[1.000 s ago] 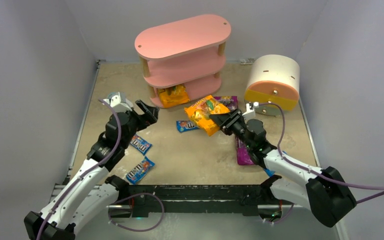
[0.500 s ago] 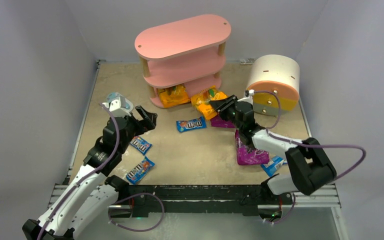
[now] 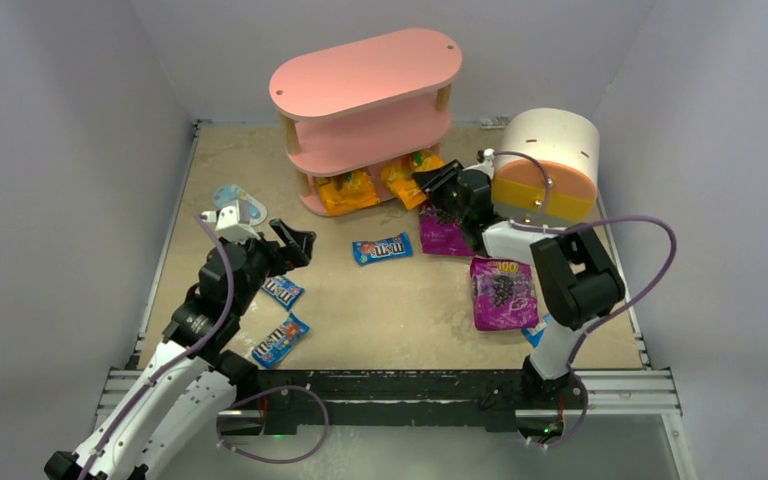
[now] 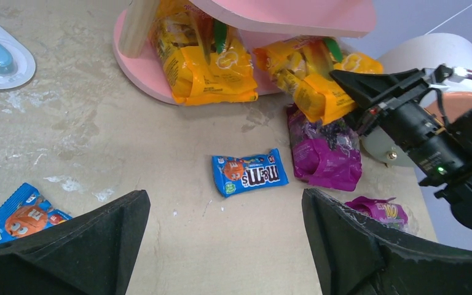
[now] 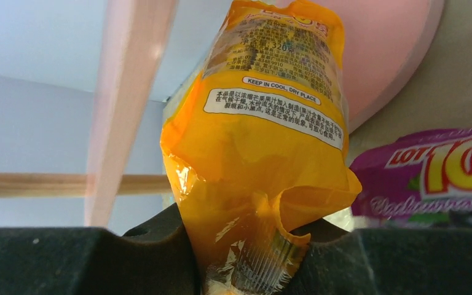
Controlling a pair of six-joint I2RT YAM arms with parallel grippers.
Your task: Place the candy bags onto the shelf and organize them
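My right gripper [image 3: 428,186] is shut on the lower end of an orange candy bag [image 5: 270,135], whose far end reaches onto the bottom board of the pink shelf [image 3: 365,75]. Another orange bag [image 3: 348,191] lies on that board to its left. Two purple bags [image 3: 445,236] [image 3: 503,293] lie on the table right of centre. Blue M&M's packets lie at the middle [image 3: 381,248] and at the left [image 3: 282,291] [image 3: 280,339]. My left gripper [image 4: 224,239] hangs open over bare table, the middle packet [image 4: 249,174] just ahead of it.
A white, orange and yellow cylindrical drawer unit [image 3: 548,160] stands right of the shelf, close behind my right arm. A pale blue-and-white oval item [image 3: 238,200] lies at the left, behind my left gripper. Grey walls enclose the table.
My right arm carried the orange bag from mid-table back to the shelf's bottom board. My left gripper opened slightly wider and shifted a little.
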